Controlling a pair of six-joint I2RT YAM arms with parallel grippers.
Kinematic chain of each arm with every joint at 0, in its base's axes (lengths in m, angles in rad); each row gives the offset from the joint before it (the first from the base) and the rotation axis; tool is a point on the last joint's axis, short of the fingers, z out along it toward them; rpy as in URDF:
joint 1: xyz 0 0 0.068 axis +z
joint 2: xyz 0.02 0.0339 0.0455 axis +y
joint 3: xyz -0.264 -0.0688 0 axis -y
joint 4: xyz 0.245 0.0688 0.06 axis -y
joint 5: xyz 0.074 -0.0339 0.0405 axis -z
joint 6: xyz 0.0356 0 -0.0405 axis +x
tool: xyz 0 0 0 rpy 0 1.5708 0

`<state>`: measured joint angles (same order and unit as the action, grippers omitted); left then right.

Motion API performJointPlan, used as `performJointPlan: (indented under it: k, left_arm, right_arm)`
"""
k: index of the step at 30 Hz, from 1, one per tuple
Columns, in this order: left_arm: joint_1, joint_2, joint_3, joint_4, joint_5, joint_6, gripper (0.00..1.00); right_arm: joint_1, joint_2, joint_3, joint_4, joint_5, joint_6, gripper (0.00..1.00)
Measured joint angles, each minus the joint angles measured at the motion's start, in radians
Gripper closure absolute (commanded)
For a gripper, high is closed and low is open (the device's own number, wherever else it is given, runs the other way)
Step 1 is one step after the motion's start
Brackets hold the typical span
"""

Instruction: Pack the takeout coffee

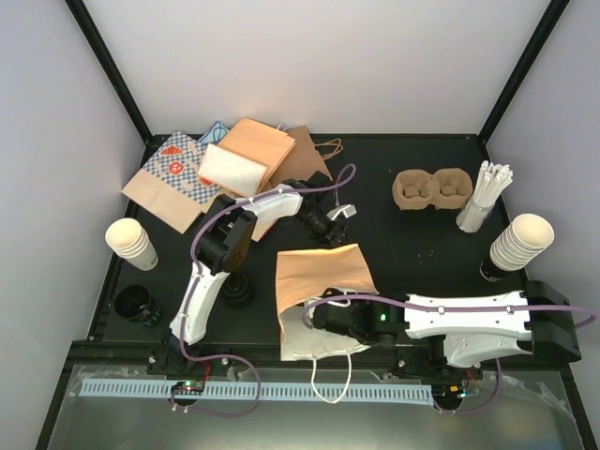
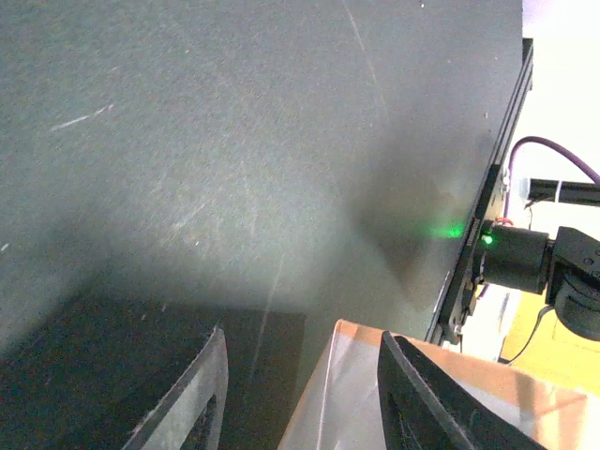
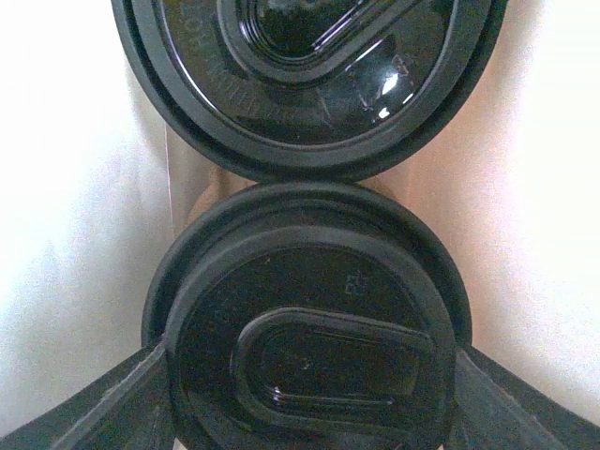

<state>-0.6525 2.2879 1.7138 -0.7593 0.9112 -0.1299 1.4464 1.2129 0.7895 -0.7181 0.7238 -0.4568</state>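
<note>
A brown paper bag [image 1: 323, 272] with white handles lies open at the table's middle. My right gripper [image 1: 317, 319] reaches into its mouth. In the right wrist view two takeout coffee cups show only their black lids, side by side inside the bag [image 3: 75, 187]. The near lid [image 3: 305, 281] sits between my right gripper's [image 3: 305, 361] fingers, which press on both its sides; the far lid [image 3: 309, 66] touches it. An empty brown pulp carrier [image 1: 430, 189] stands at the back right. My left gripper [image 1: 339, 212] [image 2: 302, 333] is open above the bag's far edge [image 2: 356, 403].
Stacks of lidless cream cups stand at the left [image 1: 131, 242] and right [image 1: 520, 242]. A stack of black lids [image 1: 139, 305] sits near the left edge, another black lid [image 1: 239, 291] beside the left arm. White stirrers [image 1: 486, 195] and a pile of paper bags [image 1: 225, 169] lie at the back.
</note>
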Motion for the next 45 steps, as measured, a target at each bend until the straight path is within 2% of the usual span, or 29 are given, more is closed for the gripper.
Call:
performJointPlan:
  k: [9,14,21,31,38,42,45]
  left_arm:
    - [-0.021,0.072,0.077,-0.016,0.037,0.018,0.39]
    - [-0.021,0.082,0.089,-0.014,0.043,0.033,0.26]
    - [-0.019,0.084,0.157,-0.023,0.043,0.045,0.21]
    - [-0.060,0.144,0.295,-0.088,0.055,0.094,0.32]
    - [-0.089,0.181,0.317,-0.153,0.085,0.138,0.51]
    - [-0.089,0.181,0.328,-0.198,0.085,0.169,0.67]
    - [-0.089,0.181,0.327,-0.223,0.085,0.183,0.75]
  right_arm:
    - [0.000,0.000,-0.011,0.003,-0.002,0.000,0.53]
    - [0.000,-0.003,-0.013,0.005,-0.005,-0.001,0.53]
    - [0.001,-0.024,-0.031,0.022,-0.026,-0.003,0.53]
    - [0.005,-0.060,-0.056,0.062,-0.030,-0.027,0.53]
    - [0.007,-0.067,-0.066,0.068,-0.035,-0.035,0.53]
    - [0.007,-0.067,-0.066,0.067,-0.035,-0.035,0.53]
    - [0.007,-0.067,-0.068,0.066,-0.035,-0.034,0.53]
